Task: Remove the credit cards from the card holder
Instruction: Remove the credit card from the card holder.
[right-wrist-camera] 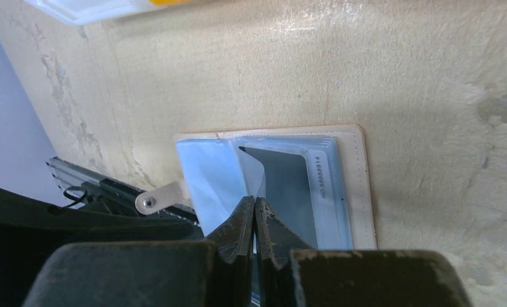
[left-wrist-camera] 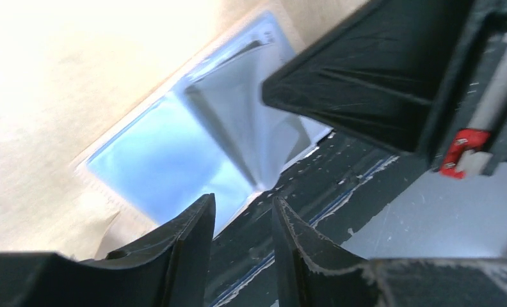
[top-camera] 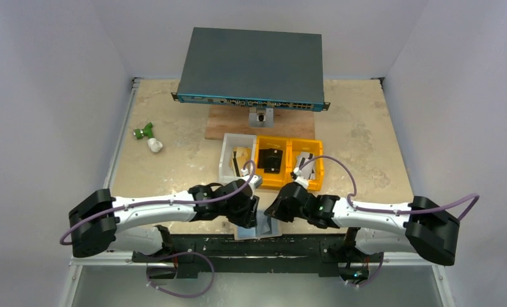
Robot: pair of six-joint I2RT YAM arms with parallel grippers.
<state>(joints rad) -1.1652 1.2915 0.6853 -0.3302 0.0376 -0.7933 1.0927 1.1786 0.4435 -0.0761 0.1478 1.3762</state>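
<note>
The card holder [top-camera: 262, 229] lies open at the table's near edge, between both grippers. In the right wrist view it shows a tan stitched border [right-wrist-camera: 360, 185], pale blue lining and clear sleeves. A dark card [right-wrist-camera: 283, 185] with a printed number strip sits in the sleeves. My right gripper [right-wrist-camera: 255, 203] is shut on a thin clear sleeve leaf that stands up from the holder's fold. My left gripper [left-wrist-camera: 243, 204] is open and empty. Its tips hover over the holder's pale blue panel [left-wrist-camera: 168, 153] at the table's edge. In the top view both grippers [top-camera: 249, 219] [top-camera: 273, 211] cover only part of the holder.
A white bin [top-camera: 228, 153] and two yellow bins [top-camera: 273, 160] [top-camera: 307, 160] with small parts stand just behind the grippers. A network switch [top-camera: 251, 64] sits on a wooden board [top-camera: 225, 125] at the back. A green and white object [top-camera: 147, 135] lies far left. The black frame rail [top-camera: 238, 246] runs under the holder's near edge.
</note>
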